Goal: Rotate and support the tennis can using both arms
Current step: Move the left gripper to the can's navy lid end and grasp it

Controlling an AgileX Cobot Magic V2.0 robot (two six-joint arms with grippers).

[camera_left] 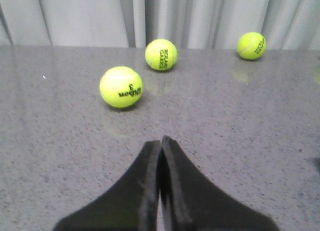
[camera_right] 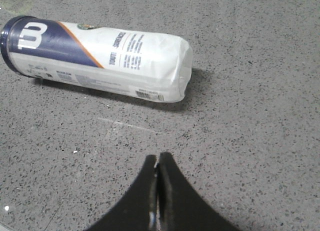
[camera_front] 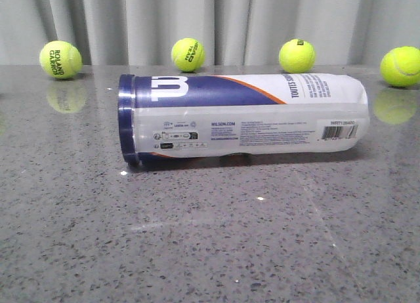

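The tennis can [camera_front: 243, 116] lies on its side on the grey table, navy W band at the left end, barcode near the right end. It also shows in the right wrist view [camera_right: 100, 58], lying well beyond my right gripper [camera_right: 158, 157], which is shut and empty over bare table. My left gripper [camera_left: 161, 140] is shut and empty over bare table; the can's dark end just shows at the right edge of its view. Neither arm shows in the front view.
Several yellow-green tennis balls stand along the back by the grey curtain: far left [camera_front: 60, 59], middle [camera_front: 188, 54], right of middle [camera_front: 296, 56], far right [camera_front: 401, 66]. The left wrist view shows three balls, the nearest [camera_left: 121, 86] ahead of the fingers.
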